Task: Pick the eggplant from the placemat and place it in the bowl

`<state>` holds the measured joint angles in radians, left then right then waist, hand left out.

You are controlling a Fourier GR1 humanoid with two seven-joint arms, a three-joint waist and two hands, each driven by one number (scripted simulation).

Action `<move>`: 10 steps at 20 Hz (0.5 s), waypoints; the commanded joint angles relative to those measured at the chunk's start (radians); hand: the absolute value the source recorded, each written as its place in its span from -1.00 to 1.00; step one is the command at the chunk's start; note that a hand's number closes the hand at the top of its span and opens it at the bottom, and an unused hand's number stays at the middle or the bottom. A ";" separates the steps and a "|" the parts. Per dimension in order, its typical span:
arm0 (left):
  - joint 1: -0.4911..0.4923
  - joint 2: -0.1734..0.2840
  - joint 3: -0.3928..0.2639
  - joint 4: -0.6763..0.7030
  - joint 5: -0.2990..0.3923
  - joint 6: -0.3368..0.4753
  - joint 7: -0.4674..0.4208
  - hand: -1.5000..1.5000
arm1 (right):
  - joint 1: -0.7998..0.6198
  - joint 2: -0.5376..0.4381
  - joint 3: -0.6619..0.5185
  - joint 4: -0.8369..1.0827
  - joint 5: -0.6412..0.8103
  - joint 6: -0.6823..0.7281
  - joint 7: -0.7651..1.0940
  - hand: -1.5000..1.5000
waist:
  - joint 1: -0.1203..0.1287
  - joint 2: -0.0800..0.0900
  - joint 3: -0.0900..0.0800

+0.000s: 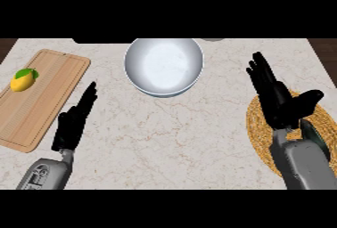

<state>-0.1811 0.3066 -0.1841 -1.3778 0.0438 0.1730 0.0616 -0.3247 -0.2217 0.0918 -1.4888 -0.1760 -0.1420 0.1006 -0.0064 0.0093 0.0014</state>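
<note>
Marbled bench (197, 133) carries a white bowl (164, 66) at the far middle and a woven placemat (260, 129) at the right. Over that mat hangs the right robot hand (276, 100), fingers straight and spread, holding nothing — the eggplant (314, 131) shows only as a dark sliver beside the wrist. Best to lower onto it squarely before curling round. Left robot hand (74, 120) rests open beside a cutting board (39, 102) with a lemon (23, 81).

glossy bowl (164, 64), woven straw placemat (260, 120), wooden board (39, 102), marble counter (171, 138).
</note>
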 commanded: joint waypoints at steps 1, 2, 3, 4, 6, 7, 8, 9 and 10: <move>0.039 -0.016 0.010 -0.066 -0.003 -0.003 0.010 0.00 | 0.116 -0.055 -0.013 -0.111 -0.029 0.054 0.104 1.00 | 0.002 -0.012 -0.001; 0.029 -0.011 0.026 -0.078 0.020 0.001 0.005 0.00 | 0.092 -0.115 -0.045 -0.045 -0.075 0.113 0.163 1.00 | 0.003 -0.013 -0.001; -0.002 -0.017 0.031 -0.107 0.039 -0.003 0.024 0.00 | 0.133 -0.127 -0.044 0.022 -0.074 0.133 0.152 1.00 | 0.003 -0.012 -0.001; 0.017 -0.027 0.050 -0.056 0.037 0.005 -0.066 0.00 | 0.194 -0.153 -0.017 0.027 -0.071 0.176 0.169 1.00 | -0.006 -0.010 -0.002; -0.033 -0.070 0.049 -0.111 0.059 0.032 -0.014 0.00 | 0.222 -0.238 -0.032 0.060 -0.115 0.260 0.278 1.00 | -0.015 -0.012 -0.002; -0.006 -0.066 0.016 -0.091 0.046 0.011 -0.025 0.00 | 0.166 -0.441 0.090 0.055 0.264 0.210 0.189 1.00 | 0.007 -0.006 -0.033; -0.001 -0.079 0.031 -0.107 0.072 0.016 -0.005 0.00 | 0.202 -0.370 -0.056 0.111 0.261 -0.017 0.184 1.00 | -0.021 -0.010 -0.007; 0.014 -0.075 0.051 -0.107 0.071 0.031 -0.024 0.00 | 0.260 -0.299 -0.122 0.101 0.217 -0.109 0.129 -1.00 | -0.036 -0.015 -0.002; 0.036 -0.088 0.029 -0.123 0.065 0.035 -0.009 0.00 | 0.302 -0.242 -0.173 0.076 0.153 -0.143 0.067 -1.00 | -0.037 -0.018 0.000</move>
<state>-0.1711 0.2449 -0.1530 -1.4741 0.0960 0.1926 0.0468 -0.1187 -0.4727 0.0266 -1.4284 -0.0660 -0.1191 0.2426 -0.0243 -0.0027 -0.0041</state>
